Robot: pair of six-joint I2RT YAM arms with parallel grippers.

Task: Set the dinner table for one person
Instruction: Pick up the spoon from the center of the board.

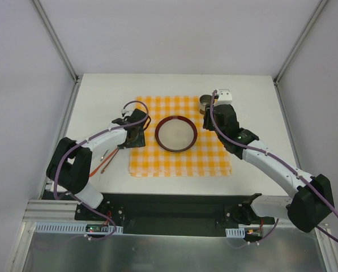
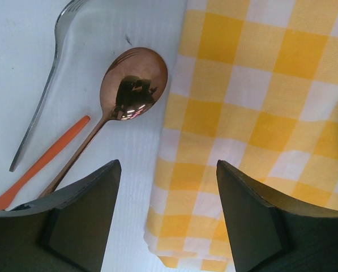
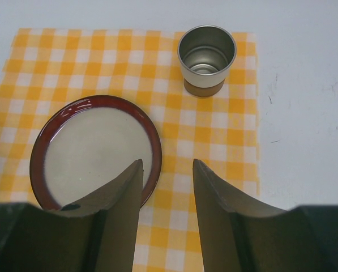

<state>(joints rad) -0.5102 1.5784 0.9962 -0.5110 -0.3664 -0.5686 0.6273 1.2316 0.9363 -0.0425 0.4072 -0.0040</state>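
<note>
The white dinner table (image 1: 101, 96) carries an orange-and-white checkered mat (image 1: 183, 139). A plate with a dark red rim (image 1: 176, 134) sits on the mat's middle. A metal cup (image 1: 206, 103) stands at the mat's far right corner. A copper spoon (image 2: 133, 85), a silver fork (image 2: 41, 96) and an orange stick (image 2: 44, 161) lie on the table left of the mat. My left gripper (image 2: 167, 165) is open and empty over the mat's left edge. My right gripper (image 3: 167, 162) is open and empty over the mat, between plate (image 3: 95, 150) and cup (image 3: 206, 56).
The cutlery (image 1: 105, 161) lies close to the left arm's forearm. White walls enclose the table on three sides. Bare tabletop shows at the far side and to the right of the mat (image 3: 304, 113).
</note>
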